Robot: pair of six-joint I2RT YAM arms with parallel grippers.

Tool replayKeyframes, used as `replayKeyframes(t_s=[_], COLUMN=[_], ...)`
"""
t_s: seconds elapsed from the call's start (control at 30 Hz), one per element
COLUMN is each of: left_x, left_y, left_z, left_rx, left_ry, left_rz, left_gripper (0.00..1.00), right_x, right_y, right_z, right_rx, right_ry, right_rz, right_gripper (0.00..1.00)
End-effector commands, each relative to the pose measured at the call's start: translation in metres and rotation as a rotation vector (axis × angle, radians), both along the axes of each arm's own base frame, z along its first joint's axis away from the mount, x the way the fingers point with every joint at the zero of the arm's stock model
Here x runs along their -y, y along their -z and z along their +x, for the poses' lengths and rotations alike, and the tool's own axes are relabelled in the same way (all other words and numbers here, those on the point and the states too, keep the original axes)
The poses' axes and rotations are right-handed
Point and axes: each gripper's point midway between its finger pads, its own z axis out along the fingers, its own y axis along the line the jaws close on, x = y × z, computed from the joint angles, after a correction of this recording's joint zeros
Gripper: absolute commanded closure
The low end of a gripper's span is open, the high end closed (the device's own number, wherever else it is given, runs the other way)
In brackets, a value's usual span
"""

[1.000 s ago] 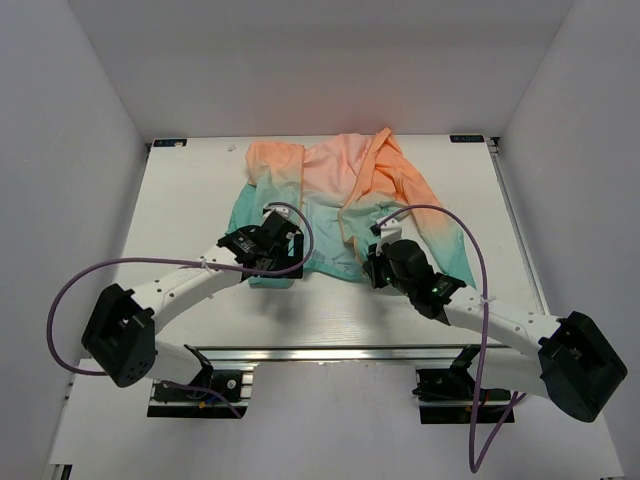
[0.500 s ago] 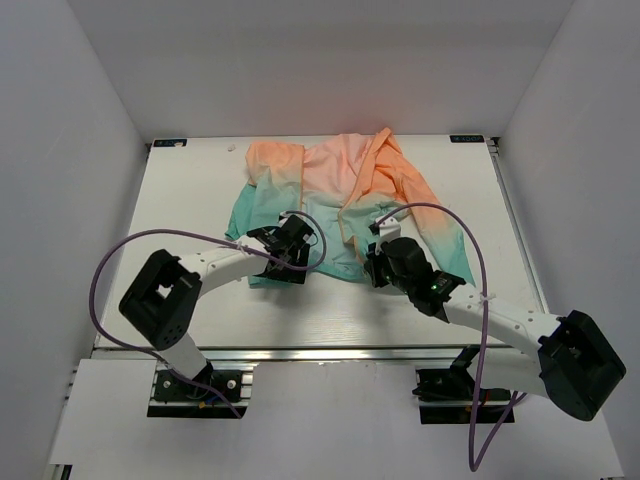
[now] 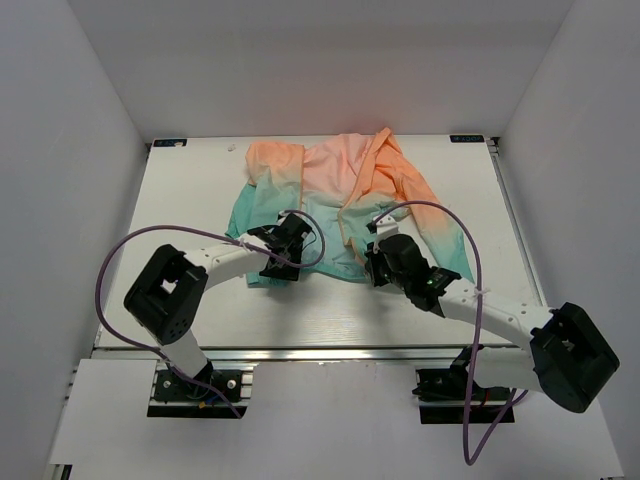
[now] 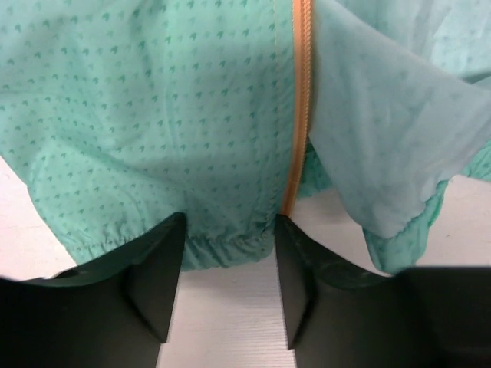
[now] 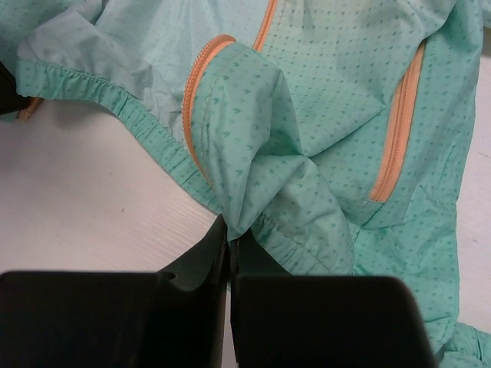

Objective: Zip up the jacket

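At the near side of the counter [image 3: 330,310], both hands are found at the teal hem [image 4: 222,247] of the jacket [image 3: 330,195]. The fingers of the left hand [image 4: 230,228] are held apart. The gathered hem is seen between them, and the orange zipper [image 4: 301,100] ends just beside the finger at 3 o'clock. The right hand [image 5: 229,230] is closed together on a fold of the hem, which is gathered into a small peak beside another strip of orange zipper. The jacket is spread on the far half of the counter, with the hem toward 6 o'clock and the peach shoulders toward 12 o'clock, and its front is not yet zipped. One sleeve is stretched toward 4 o'clock, and the other is laid toward 8 o'clock.
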Motion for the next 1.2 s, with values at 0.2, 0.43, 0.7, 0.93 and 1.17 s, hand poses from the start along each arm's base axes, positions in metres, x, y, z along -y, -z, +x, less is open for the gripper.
replayKeyframes(t_s=[0.2,0.43,0.7,0.93,1.17], left_x=[0.006,-0.002,-0.003,0.002,0.003], left_y=[0.009,0.021,0.029,-0.019,-0.087], left_z=[-0.004,-0.020,-0.029,-0.010,0.001], left_rx=[-0.016,-0.067,-0.095,0.038,0.186], left_ry=[0.029,0.025,0.022,-0.004,-0.023], left_rz=[-0.058,-0.047,-0.057,-0.112,-0.194], left_gripper=[0.51,0.52,1.00,1.00,1.00], right_x=[-0.003,-0.001,0.003,0.006,0.030], right_y=[-0.017,-0.019,-0.018,-0.015,-0.010], right_z=[0.014,0.014,0.015,0.015,0.029], right_rx=[0.035,0.038,0.033,0.015,-0.020], right_ry=[0.036,0.048,0.072,0.102,0.202], right_rz=[0.020,0.030,0.031,0.049,0.051], right_gripper=[1.00,1.00,1.00,1.00,1.00])
